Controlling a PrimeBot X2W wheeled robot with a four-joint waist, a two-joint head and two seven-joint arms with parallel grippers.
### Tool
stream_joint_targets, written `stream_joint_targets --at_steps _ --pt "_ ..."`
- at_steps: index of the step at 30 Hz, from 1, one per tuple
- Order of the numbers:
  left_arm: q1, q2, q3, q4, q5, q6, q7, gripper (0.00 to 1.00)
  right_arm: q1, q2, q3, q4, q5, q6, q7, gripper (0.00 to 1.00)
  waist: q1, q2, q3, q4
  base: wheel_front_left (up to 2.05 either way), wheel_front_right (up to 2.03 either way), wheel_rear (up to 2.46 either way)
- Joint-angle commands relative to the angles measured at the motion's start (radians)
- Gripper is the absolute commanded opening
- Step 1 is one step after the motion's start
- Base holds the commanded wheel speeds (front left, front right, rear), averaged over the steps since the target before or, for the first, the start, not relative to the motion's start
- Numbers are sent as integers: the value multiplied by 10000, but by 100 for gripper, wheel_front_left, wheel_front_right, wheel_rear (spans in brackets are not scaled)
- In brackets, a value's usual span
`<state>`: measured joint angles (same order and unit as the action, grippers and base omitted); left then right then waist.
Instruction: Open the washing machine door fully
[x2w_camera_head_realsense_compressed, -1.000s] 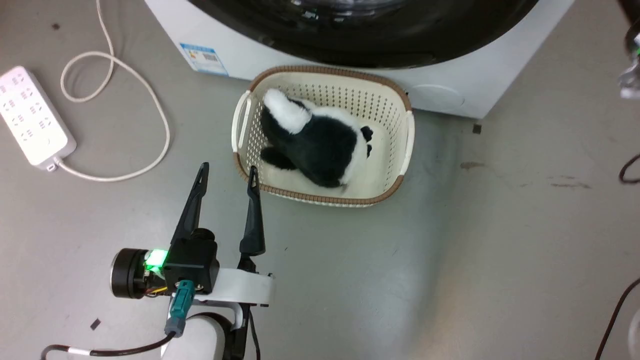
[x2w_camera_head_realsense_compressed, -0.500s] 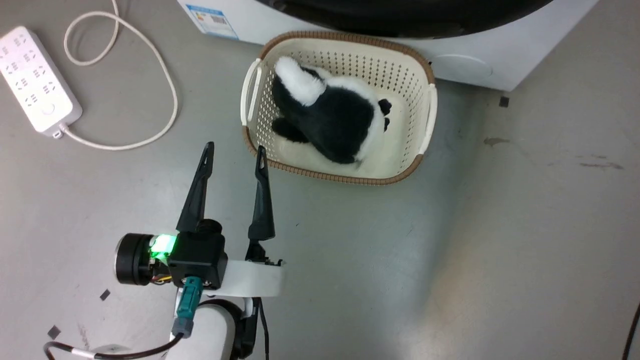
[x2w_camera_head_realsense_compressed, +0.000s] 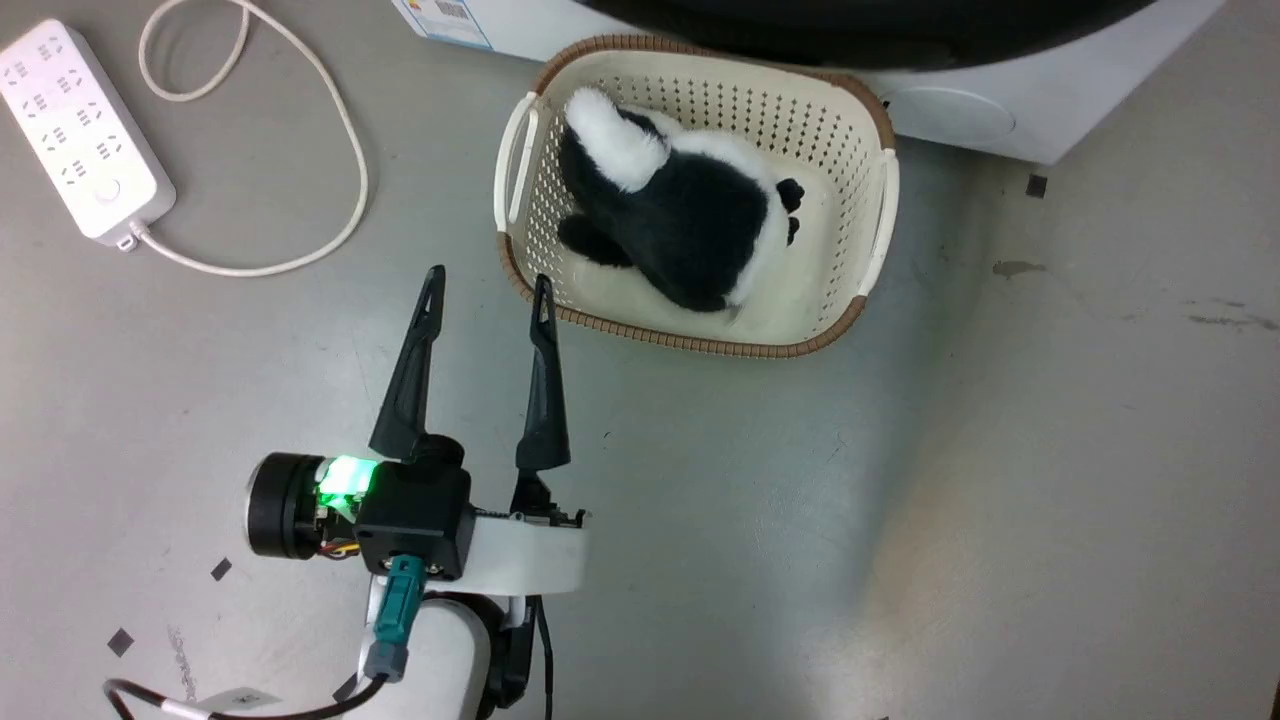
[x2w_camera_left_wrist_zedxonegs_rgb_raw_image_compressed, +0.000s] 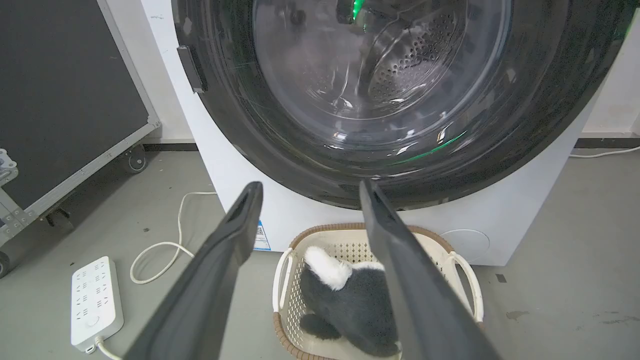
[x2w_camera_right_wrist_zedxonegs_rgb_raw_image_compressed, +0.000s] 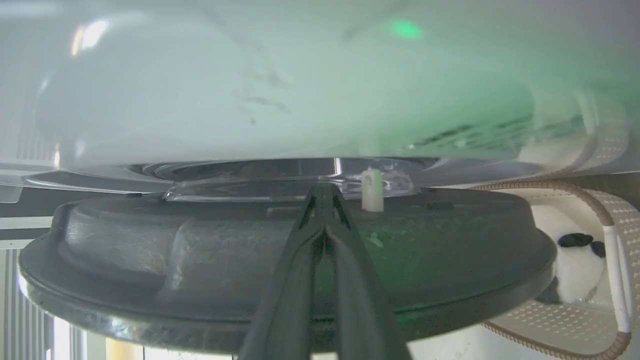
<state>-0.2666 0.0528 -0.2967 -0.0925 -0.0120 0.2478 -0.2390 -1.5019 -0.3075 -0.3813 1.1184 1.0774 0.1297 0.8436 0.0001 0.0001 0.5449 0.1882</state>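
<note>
shows the washing machine door part-open on the washing machine, not yet swung fully, dark moulded back and bulging glass turned to the right wrist view. finds the right tool pinched narrow, holding nothing, tips set at that inner face beside a white latch peg, probably to serve as one slim prod for pushing the door wider. catches the left tool spread wide and empty over the floor, just beside a cream basket, seemingly parked out of the swing. places the basket close under the door, presumably ready for loading. counts one door, one machine, one basket, one black-and-white plush toy inside it, one power strip, one cord, two tools.
</note>
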Motion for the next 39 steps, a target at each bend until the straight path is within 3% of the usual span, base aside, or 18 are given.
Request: stream_joint_targets --at_steps 1,10,22,29,34,38,39 --pt "-132 38 -66 2 -21 81 -98 100 -175 55 -44 206 260 11 210 0 -1 -1 -59 -15 0 0 0" --pt "111 173 -58 160 -76 99 -228 100 1303 562 -263 68 989 10 1091 0 -1 -1 -956 -228 0 0 0" --pt "790 220 147 481 -180 -179 -228 100 4400 2169 -14 -1485 1127 10 1936 0 -1 -1 -2476 -384 0 0 0" --pt "1138 200 322 639 -260 -340 -228 100 6032 2557 430 -2557 1558 10 2805 0 -1 -1 -3049 -190 0 0 0" --pt "1417 194 245 1081 -311 -656 -228 100 6962 2568 1981 -2883 3245 10 3207 0 -1 -1 -3323 -56 0 0 0" --pt "1573 185 268 1162 -277 -759 -228 100 7737 2570 3639 -3435 4730 10 2816 0 -1 -1 -3459 -2 0 0 0" --pt "1666 170 275 1187 -259 -803 -228 100 8263 2570 4890 -3946 5627 10 2317 0 -1 -1 -3522 29 0 0 0"
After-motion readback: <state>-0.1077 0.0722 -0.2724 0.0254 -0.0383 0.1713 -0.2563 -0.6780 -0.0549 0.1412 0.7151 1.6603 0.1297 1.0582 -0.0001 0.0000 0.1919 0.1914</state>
